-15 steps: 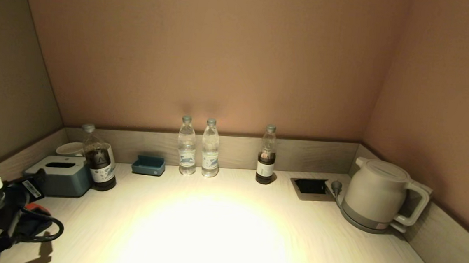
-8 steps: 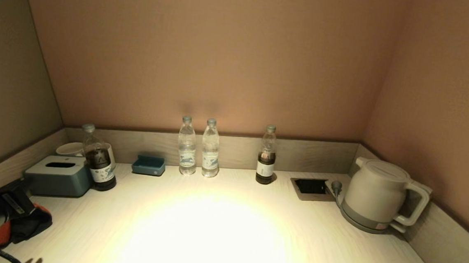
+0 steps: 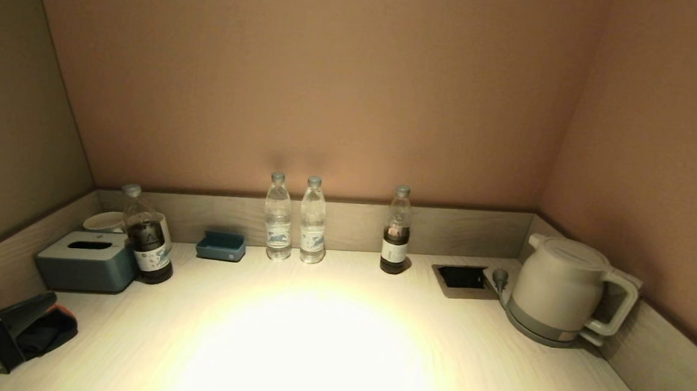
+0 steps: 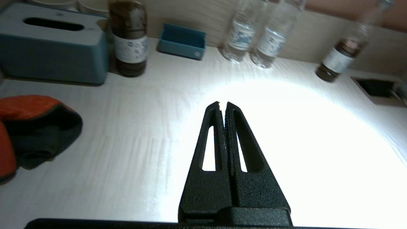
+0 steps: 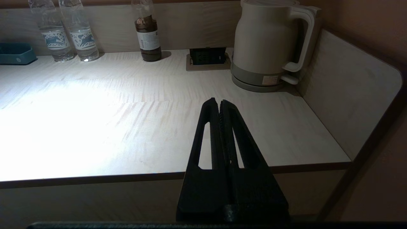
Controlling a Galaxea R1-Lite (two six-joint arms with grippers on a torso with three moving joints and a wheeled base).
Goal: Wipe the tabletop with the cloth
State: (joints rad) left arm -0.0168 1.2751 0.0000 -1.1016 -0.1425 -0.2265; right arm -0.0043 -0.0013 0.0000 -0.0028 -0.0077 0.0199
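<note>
Plainly, the left gripper (image 4: 223,105), jaws pressed together on nothing, sits beside the cloth (image 4: 35,127) lying loose near the tabletop's (image 3: 326,341) front-left corner; the risk is wiping with no cloth. Along the back edge: slotted tissue box (image 3: 87,260), dark-liquid bottle (image 3: 148,237), small blue tray (image 3: 220,245), contents unseen. Right gripper (image 5: 219,103), also closed, hangs off the front-right edge.

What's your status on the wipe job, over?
Left gripper shut, empty, beside the cloth. Right gripper shut, parked off the tabletop edge. Cloth loose near tissue box.
</note>
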